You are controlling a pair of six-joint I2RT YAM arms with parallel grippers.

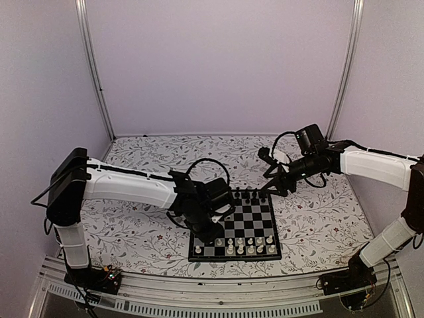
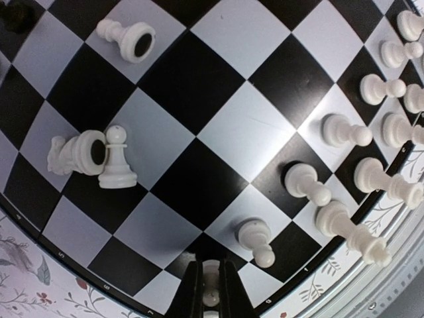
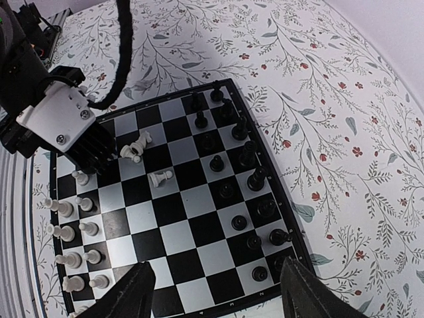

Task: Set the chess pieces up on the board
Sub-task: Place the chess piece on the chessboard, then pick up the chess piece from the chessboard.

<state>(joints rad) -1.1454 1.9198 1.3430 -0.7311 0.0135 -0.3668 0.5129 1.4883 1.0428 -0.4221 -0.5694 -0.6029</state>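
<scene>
One board [image 3: 179, 209]: the left pincer [image 2: 211, 268] is clamped on one white pawn [image 2: 211, 290] by its left edge, the right pincer [image 3: 218, 291] gapes empty, and three toppled white pieces [image 2: 79, 152] lie mid-board.

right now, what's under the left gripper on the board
The left gripper is shut on a white chess piece, over squares near the board's edge. Its fingers hide the piece's sides and the spot below, so whether it touches the board cannot be seen.
</scene>
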